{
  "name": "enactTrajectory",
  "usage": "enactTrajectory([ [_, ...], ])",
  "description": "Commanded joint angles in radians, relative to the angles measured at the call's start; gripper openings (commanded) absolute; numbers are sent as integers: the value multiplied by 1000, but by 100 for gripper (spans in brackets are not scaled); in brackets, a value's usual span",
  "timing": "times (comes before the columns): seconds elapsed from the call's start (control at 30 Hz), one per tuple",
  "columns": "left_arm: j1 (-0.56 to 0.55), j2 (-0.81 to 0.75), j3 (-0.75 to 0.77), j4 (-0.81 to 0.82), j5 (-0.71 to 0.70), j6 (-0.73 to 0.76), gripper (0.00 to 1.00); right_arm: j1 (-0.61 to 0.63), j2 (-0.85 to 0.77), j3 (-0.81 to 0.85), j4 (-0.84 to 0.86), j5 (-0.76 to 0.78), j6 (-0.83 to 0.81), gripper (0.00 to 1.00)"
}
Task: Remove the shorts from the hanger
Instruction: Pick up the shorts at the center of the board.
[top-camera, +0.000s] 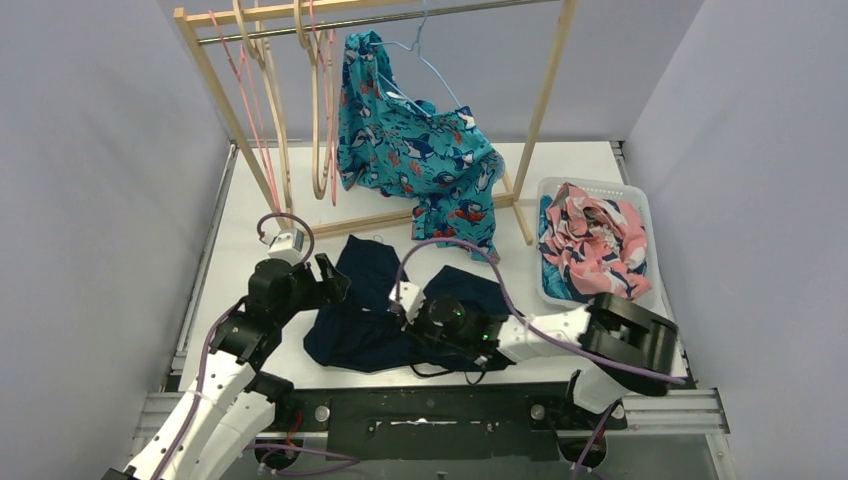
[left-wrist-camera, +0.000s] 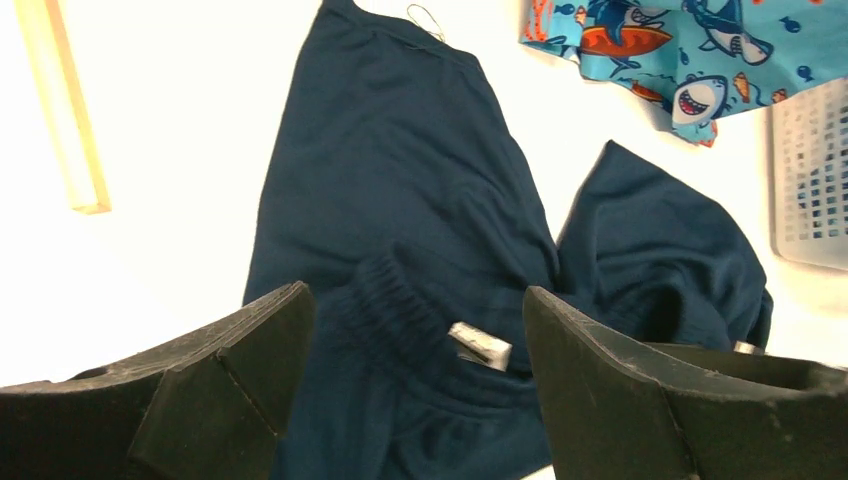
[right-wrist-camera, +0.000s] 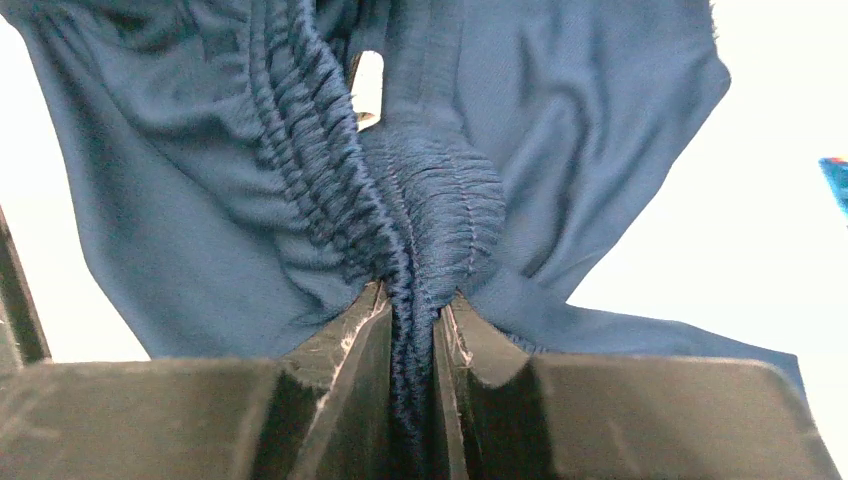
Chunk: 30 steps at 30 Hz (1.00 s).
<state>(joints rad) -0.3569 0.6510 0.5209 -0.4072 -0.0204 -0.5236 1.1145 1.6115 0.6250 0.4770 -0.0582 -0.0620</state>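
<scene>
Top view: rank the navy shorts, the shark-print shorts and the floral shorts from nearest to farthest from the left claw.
From the left claw:
1. dark navy shorts, on the table right beside it.
2. shark-print shorts, hanging on the rack behind it.
3. floral shorts, in the basket at far right.

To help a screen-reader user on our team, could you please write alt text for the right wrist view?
The right gripper is shut on the bunched elastic waistband of the dark navy shorts, pinching the fabric between its black jaws at bottom centre. The rest of the shorts fans upward across the frame, with the white table showing at both sides.
</scene>
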Motion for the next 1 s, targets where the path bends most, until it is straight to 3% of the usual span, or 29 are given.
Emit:
enactTrajectory([
  [0.0, 7, -37, 1, 87, 43, 8, 76, 46, -265, -89, 273, 315, 22, 0],
  [0.1, 7, -49, -2, 89, 42, 8, 76, 71, -419, -99, 251, 339, 13, 0],
  [0.27, 6, -40, -1, 91, 67, 15, 70, 70, -518, 12, 1, 305, 21, 0],
  [0.37, 6, -34, 2, 90, 76, 17, 68, 72, -428, 10, -52, 374, 121, 1],
  [0.57, 7, -22, 7, 80, 68, 20, 67, 85, -139, 7, -45, 442, 442, 14],
  [0.73, 6, -1, 13, 68, 67, 23, 66, 90, -20, 107, -105, 530, 492, 24],
  [0.8, 6, 9, 14, 68, 72, 23, 66, 89, -1, 143, -133, 525, 481, 34],
  [0.83, 6, 12, 15, 67, 73, 23, 66, 87, 9, 158, -151, 524, 475, 46],
  [0.97, 5, 25, 24, 52, 56, 23, 66, 79, 38, 194, -187, 516, 430, 67],
])
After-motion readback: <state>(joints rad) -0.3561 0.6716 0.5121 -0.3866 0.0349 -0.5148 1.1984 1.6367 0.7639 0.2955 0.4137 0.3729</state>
